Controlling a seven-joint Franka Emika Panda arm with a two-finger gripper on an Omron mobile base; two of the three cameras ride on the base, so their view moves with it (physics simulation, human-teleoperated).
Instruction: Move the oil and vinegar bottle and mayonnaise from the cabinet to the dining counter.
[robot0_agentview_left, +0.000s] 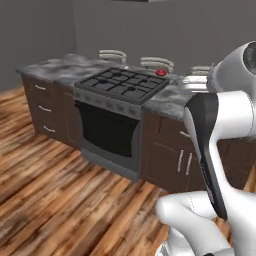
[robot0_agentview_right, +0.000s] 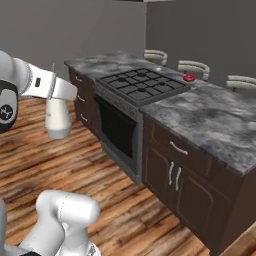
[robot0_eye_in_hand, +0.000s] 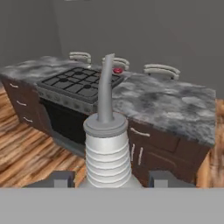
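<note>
Off-white ribbed oil and vinegar bottle (robot0_eye_in_hand: 106, 153) upright between jaws of gripper (robot0_eye_in_hand: 107, 179), clamped above wide base. Bottle in air over wood floor, near side of desk: long grey-marbled stone dining counter (robot0_eye_in_hand: 175, 105) with black gas cooktop (robot0_eye_in_hand: 78, 83).

Long axis vertical; thin neck points up, tip bent slightly right (hand view).

Judged step: carry to desk. Keep bottle upright, lift base above rim, lower onto bare stone right of cooktop, release only once seated.
</note>
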